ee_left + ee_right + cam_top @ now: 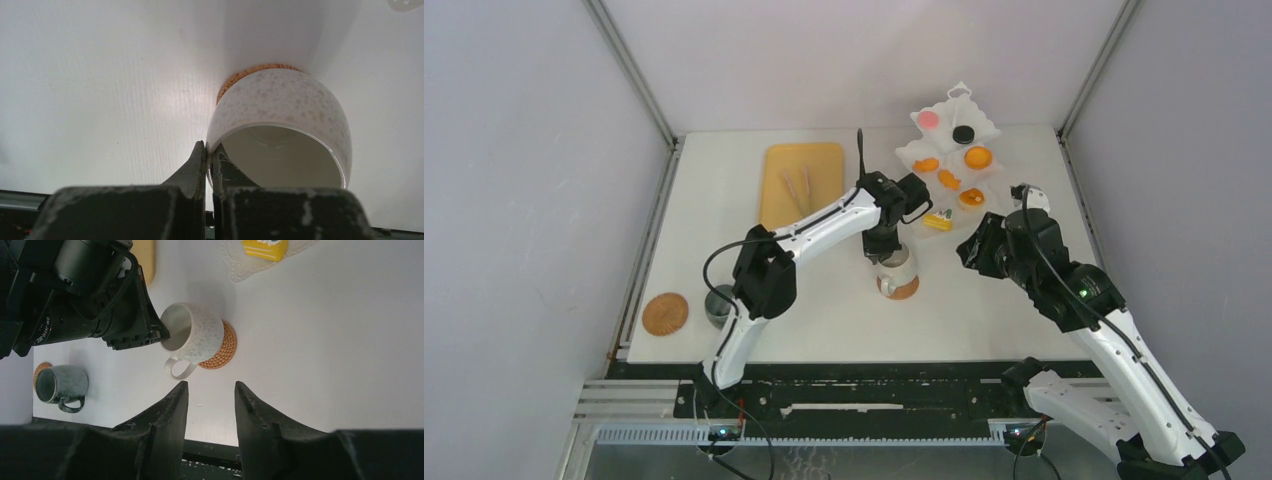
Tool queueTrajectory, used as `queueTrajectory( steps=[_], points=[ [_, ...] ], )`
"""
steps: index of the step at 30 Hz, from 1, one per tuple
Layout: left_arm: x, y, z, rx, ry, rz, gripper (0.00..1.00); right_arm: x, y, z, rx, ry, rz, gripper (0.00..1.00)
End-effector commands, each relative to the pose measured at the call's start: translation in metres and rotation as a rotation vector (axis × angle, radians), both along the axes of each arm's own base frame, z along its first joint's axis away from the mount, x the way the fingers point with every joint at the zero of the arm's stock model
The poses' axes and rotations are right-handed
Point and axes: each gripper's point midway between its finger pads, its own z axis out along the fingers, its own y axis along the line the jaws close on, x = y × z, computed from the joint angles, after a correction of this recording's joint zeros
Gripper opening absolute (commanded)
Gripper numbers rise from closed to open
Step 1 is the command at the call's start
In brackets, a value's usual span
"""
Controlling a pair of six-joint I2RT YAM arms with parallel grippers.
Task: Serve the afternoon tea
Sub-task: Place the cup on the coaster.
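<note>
While grey mug (pixel 719 305) sits beside spare coaster (pixel 665 314), well left of white mug (pixel 285 105) | left tool (pixel 206 150): clamped shut on white mug's rim, mug tilted on its coaster (pixel 250 72) | right tool (pixel 210 390): right of white mug, half open, empty | risk: thin rim pinch slips, mug topples off coaster.

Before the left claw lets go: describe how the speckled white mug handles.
The speckled white ceramic mug looks rigid and glazed, so the left claw, pinching only its thin rim, may slip. Its one-sided handle and rounded body could let it tip on the round woven coaster.
</note>
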Motion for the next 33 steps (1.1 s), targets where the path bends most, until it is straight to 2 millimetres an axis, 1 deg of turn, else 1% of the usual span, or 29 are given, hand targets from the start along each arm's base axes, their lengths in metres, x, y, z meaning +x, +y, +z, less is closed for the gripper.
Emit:
queueTrajectory(
  steps=[1, 4, 8, 12, 22, 28, 33],
  points=[
    [-0.001, -0.007, 0.032, -0.038, -0.057, 0.026, 0.00, -0.002, 0.003, 0.001, 0.016, -0.007, 0.027, 0.47],
    [-0.005, -0.006, 0.029, -0.024, -0.054, 0.026, 0.00, -0.002, 0.005, 0.000, 0.024, -0.006, 0.036, 0.47],
    [-0.006, -0.009, 0.027, -0.021, -0.051, 0.022, 0.00, -0.003, 0.006, 0.000, 0.023, -0.006, 0.042, 0.47],
    [-0.007, -0.007, 0.023, 0.000, -0.052, 0.022, 0.00, -0.003, 0.007, -0.002, 0.023, -0.002, 0.045, 0.47],
    [-0.003, -0.014, 0.016, 0.006, -0.067, 0.019, 0.00, -0.003, 0.007, -0.008, 0.027, 0.009, 0.041, 0.47],
    [-0.006, -0.020, 0.013, -0.001, -0.064, 0.007, 0.07, -0.004, 0.006, -0.010, 0.031, 0.013, 0.037, 0.47],
    [-0.011, -0.023, 0.014, 0.000, -0.062, -0.010, 0.22, -0.004, 0.007, -0.011, 0.032, 0.017, 0.040, 0.47]
  ],
)
